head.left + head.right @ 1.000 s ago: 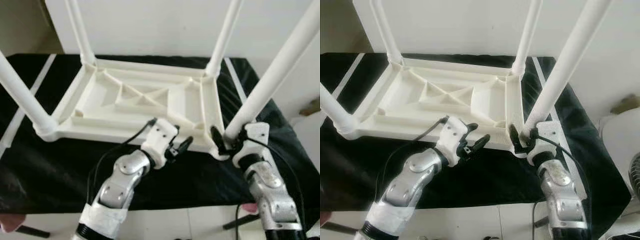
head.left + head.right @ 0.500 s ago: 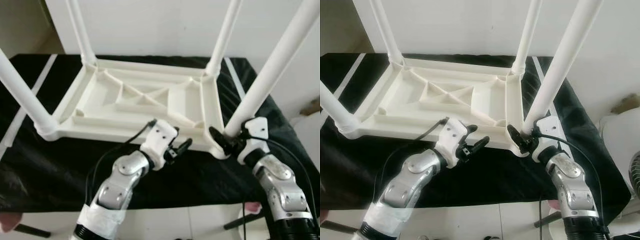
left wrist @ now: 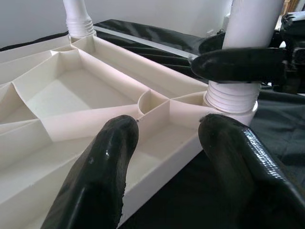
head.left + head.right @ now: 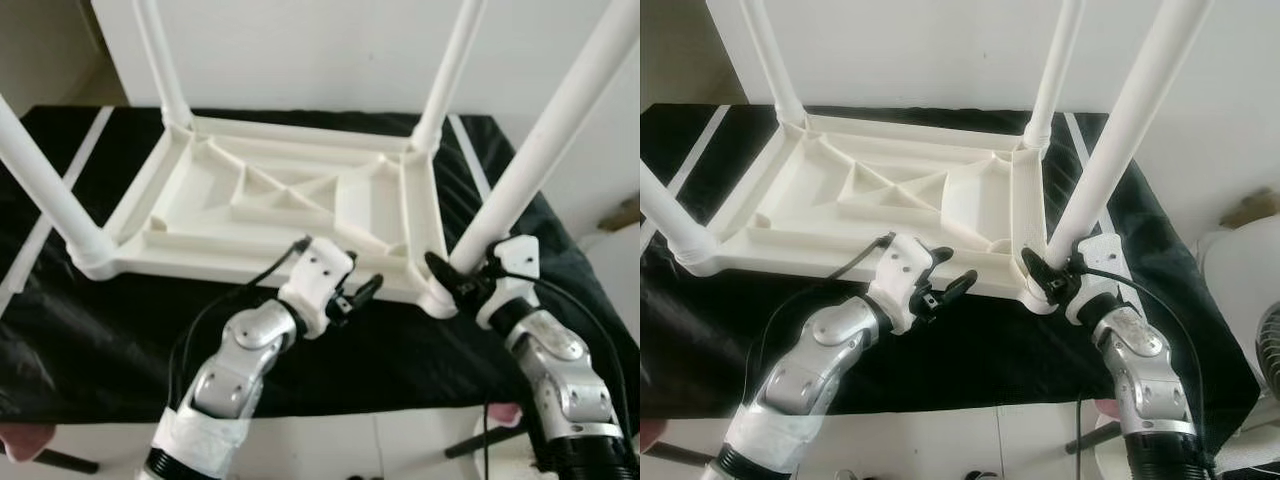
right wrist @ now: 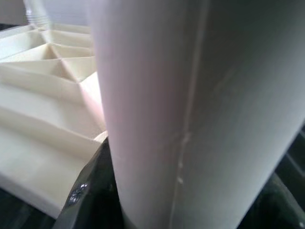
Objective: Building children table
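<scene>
A plain indoor room, likely in a home: a bare white wall (image 4: 330, 50) rises at the far side, pale tiled floor (image 4: 400, 450) shows at the near edge, and a worktop draped in black cloth (image 4: 90, 330) carries an upturned white plastic children's table (image 4: 270, 200).

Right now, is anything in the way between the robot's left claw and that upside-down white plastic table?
Nothing visible. The left gripper hovers open at the near edge of the upturned white plastic table, with bare rim ahead. The right gripper is clamped on the near-right white tube leg.
</scene>
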Robot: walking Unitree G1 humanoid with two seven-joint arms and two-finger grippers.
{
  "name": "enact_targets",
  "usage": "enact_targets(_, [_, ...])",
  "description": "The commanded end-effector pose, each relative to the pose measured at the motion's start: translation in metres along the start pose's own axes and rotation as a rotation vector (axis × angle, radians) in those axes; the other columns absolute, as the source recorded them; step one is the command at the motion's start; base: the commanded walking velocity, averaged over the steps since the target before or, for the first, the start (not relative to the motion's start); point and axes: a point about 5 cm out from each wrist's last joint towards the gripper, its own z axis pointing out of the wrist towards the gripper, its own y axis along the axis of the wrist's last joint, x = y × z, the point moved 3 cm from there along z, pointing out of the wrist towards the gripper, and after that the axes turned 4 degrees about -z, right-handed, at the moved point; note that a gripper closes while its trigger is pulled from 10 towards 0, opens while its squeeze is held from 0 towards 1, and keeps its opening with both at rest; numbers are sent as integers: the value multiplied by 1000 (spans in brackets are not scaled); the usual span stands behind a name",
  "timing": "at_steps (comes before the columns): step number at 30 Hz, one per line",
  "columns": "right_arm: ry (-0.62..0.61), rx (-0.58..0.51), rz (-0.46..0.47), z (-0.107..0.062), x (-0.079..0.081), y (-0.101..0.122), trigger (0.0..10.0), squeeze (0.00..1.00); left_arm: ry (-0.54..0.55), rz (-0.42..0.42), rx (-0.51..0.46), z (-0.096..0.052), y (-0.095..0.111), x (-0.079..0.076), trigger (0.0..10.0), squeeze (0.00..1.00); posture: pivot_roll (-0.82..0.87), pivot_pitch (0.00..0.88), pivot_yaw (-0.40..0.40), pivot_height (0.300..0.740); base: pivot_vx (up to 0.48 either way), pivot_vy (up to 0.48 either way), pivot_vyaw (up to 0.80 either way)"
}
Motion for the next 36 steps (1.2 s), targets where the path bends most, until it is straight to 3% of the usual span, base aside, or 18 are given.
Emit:
enact_targets(1, [-66,39,34,0,2,-7,10000,0,3,-12,9,-1,-2,-1,10000,0,-82,133,-36,740,0,0,0])
enact_targets(4, [-168,57,44,0,0,-8,10000,0,-1,-12,7,0,-2,-2,10000,0,-82,130,-39,740,0,0,0])
enact_targets(6, [-168,57,44,0,0,-8,10000,0,-1,-12,7,0,-2,-2,10000,0,-82,130,-39,740,0,0,0])
enact_targets(7, [-309,70,63,-3,-3,-11,10000,0,-7,-13,6,1,-2,-3,10000,0,-83,123,-41,740,0,0,0])
enact_targets(8, [-309,70,63,-3,-3,-11,10000,0,-7,-13,6,1,-2,-3,10000,0,-83,123,-41,740,0,0,0])
enact_targets(10, [-459,74,100,-9,1,-15,10000,0,-12,-12,6,1,-3,-4,10000,0,-80,119,-46,740,0,0,0])
enact_targets(17, [-645,93,129,-17,9,-19,10000,0,-13,-12,6,1,-2,-4,10000,0,-74,117,-49,740,0,0,0])
enact_targets(18, [-704,99,156,-18,18,-19,10000,0,-13,-15,5,2,-2,-6,10000,0,-72,118,-50,740,0,0,0])
enact_targets(31, [-698,97,149,-19,25,-16,10000,0,-20,-22,8,1,-3,-8,10000,0,-73,127,-50,740,0,0,0])
enact_targets(33, [-704,91,158,-20,25,-15,10000,361,-16,-22,9,0,-3,-8,10000,0,-73,127,-50,740,0,0,0])
enact_targets(35, [-704,91,158,-20,25,-15,10000,361,-16,-22,9,0,-3,-8,10000,0,-73,127,-50,740,0,0,0])
enact_targets(36, [-706,90,163,-21,26,-15,10000,1000,-15,-22,9,0,-3,-8,10000,0,-72,129,-49,740,0,0,0])
